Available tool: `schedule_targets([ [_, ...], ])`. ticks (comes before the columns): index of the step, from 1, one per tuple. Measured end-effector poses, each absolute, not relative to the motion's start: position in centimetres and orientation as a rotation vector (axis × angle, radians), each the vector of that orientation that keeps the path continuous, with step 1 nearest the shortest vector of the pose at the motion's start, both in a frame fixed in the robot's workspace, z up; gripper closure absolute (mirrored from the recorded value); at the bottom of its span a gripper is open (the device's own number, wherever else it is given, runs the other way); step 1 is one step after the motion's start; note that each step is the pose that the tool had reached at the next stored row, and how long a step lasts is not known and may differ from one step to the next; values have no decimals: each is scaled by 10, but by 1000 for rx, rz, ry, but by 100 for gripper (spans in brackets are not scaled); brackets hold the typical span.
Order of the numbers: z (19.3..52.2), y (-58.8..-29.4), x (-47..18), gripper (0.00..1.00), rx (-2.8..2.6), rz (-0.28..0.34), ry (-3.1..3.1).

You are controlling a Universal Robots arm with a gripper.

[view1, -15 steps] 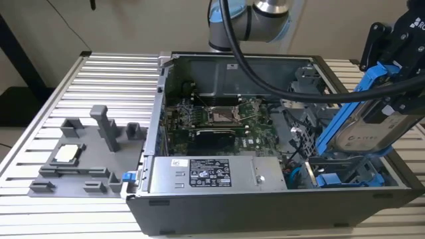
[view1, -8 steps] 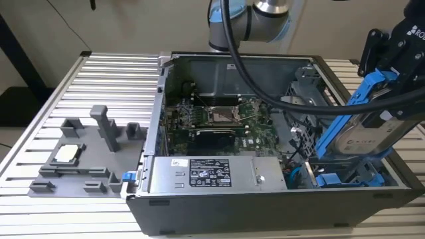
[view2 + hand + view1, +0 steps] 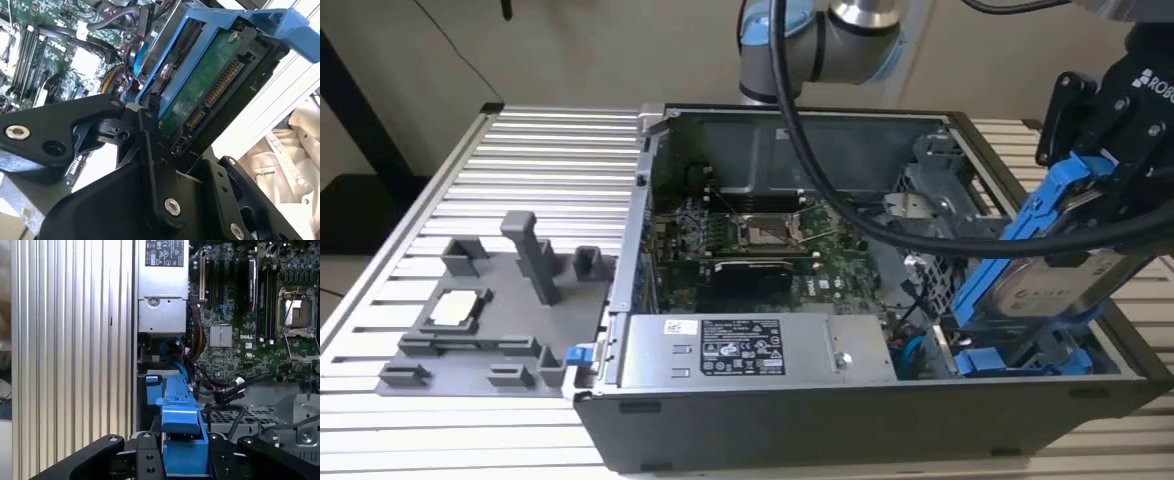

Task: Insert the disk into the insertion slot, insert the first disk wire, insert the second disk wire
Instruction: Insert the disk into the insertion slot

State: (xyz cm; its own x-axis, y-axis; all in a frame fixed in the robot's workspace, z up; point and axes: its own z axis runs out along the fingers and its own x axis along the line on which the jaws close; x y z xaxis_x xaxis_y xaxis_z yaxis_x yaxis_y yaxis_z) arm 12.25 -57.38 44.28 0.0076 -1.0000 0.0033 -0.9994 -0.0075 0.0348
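My gripper (image 3: 1110, 165) is shut on the disk (image 3: 1062, 288), a silver drive in a blue carrier (image 3: 1041, 215). It holds the drive steeply tilted at the exterior view's right, over the front corner of the open computer case. The drive's lower end sits at the insertion slot (image 3: 1014, 358), a grey bay with blue plastic parts. In the second wrist view the disk's green board and connectors (image 3: 210, 85) face the camera between the black fingers (image 3: 75, 125). The carrier's blue edge (image 3: 182, 425) rises from the gripper (image 3: 182, 462) in the first wrist view. A loose blue wire (image 3: 172, 347) curls beside the bay.
A grey power-supply box (image 3: 727, 350) lies along the case front, with the motherboard (image 3: 761, 240) behind it. The arm's thick black cable (image 3: 854, 200) hangs across the case. A grey fixture tray (image 3: 494, 300) sits on the ribbed table (image 3: 520, 160) at the exterior view's left.
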Motion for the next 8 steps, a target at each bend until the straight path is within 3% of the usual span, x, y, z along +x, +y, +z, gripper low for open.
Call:
schedule_targets([
  [8, 432, -574, 125, 67, 2221, -31, -2186],
])
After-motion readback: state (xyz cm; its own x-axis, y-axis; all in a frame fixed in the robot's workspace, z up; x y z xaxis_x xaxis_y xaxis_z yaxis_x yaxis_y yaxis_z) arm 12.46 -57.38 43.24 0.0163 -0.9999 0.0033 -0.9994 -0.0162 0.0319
